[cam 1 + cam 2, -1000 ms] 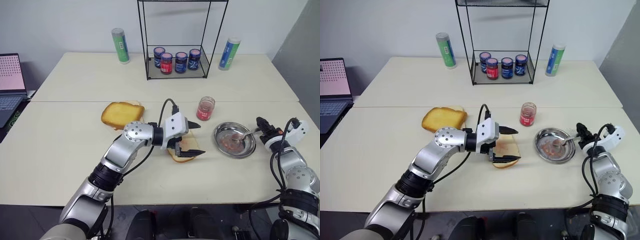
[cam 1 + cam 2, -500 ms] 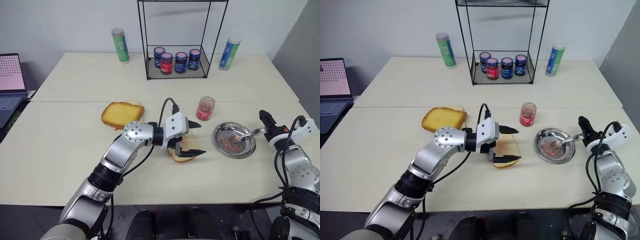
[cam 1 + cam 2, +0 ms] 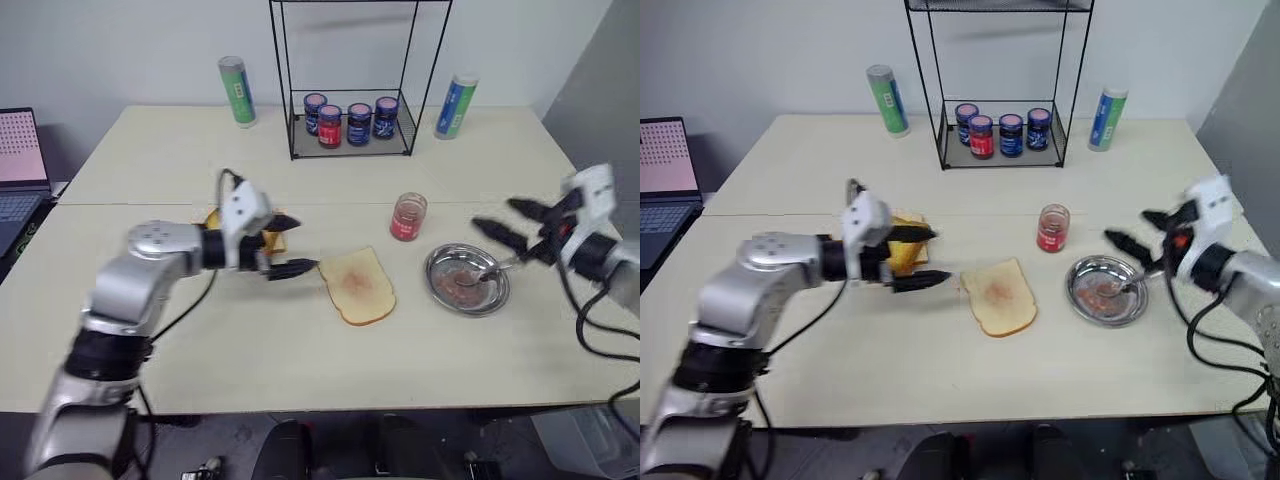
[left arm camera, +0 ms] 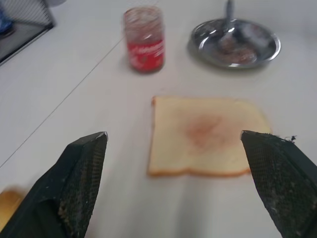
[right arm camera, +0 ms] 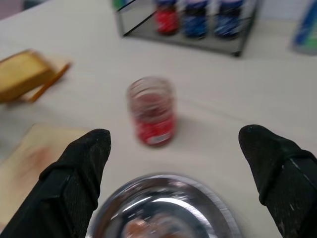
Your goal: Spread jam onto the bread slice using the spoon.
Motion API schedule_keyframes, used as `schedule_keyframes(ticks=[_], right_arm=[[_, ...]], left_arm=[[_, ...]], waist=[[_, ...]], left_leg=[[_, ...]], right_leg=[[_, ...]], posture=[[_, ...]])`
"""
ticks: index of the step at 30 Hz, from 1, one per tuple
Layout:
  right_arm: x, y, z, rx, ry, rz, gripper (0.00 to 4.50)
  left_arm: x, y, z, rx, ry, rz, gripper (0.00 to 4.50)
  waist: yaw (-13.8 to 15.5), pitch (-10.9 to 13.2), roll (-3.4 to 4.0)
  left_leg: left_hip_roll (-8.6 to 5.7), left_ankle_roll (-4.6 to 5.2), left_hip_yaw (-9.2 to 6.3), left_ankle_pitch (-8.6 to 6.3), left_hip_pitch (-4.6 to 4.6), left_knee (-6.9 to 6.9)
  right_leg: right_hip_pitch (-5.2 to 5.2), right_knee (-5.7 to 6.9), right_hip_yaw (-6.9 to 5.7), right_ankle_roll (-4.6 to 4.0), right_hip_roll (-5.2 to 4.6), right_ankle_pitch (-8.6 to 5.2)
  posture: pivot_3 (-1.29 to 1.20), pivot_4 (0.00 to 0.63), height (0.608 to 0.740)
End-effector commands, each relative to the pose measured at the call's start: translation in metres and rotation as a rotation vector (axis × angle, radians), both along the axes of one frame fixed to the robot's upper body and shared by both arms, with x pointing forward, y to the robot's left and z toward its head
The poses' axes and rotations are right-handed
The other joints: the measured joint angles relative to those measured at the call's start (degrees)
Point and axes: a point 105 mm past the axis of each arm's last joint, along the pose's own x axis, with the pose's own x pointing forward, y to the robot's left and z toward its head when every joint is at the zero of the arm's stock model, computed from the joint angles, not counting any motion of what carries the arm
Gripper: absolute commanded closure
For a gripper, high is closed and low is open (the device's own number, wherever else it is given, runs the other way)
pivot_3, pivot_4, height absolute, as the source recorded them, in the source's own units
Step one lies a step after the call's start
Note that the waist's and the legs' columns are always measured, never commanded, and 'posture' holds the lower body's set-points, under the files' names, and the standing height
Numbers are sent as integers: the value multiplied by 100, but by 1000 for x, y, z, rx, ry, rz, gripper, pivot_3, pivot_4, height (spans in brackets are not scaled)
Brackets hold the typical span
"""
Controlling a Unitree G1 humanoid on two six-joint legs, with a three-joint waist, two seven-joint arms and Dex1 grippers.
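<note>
**A:** Both arms are up off the table. The left gripper [image 3: 290, 245], two black fingers spread wide, grasps nothing and hangs just left of the thin pale toast slice with the brown crust [image 3: 358, 286]. The right gripper [image 3: 505, 228] is spread too, empty, poised above the shallow round steel bowl [image 3: 440, 268].

**B:** And the spoon?

**A:** The small silver spoon [image 3: 497, 266] lies in that bowl, scoop down in the pink smears, slim handle propped on the rim towards the right gripper. The red-pink jam in its small clear glass jar [image 3: 407, 217] stands just behind the bowl, between bowl and toast.

**B:** The bread's centre looks faintly pink. Jam already?

**A:** Probably a thin smear, though it's too faint to be sure.

**B:** What could go wrong?

**A:** I'd watch that handle. It's thin and lies low against the rim, so a grab from above could skid off it, flip the spoon out or shove the light bowl sideways. The jar is close enough to be clipped by a fingertip. And the toast lies loose: with nothing pinning it, a spreading stroke could drag it across the table.
</note>
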Motion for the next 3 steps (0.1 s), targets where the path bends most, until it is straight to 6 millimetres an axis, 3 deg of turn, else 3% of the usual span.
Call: schedule_keyframes(ticks=[1, 3], right_arm=[[-29, 16, -3, -110, 48, 203, 36], [-31, 18, -6, -116, 57, 218, 36]], left_arm=[[-15, 18, 10, 21, -5, 12, 0], [-19, 21, 12, 7, -6, 28, 0]], waist=[[30, 4, -5], [43, 6, -8]], left_leg=[[-9, 0, 1, 0, -3, 0], [-17, 0, 8, 0, -4, 11]], right_leg=[[-1, -2, 0, 0, -7, 0], [4, -8, 3, 13, -27, -1]], posture=[[0, 150, 740], [0, 150, 740]])
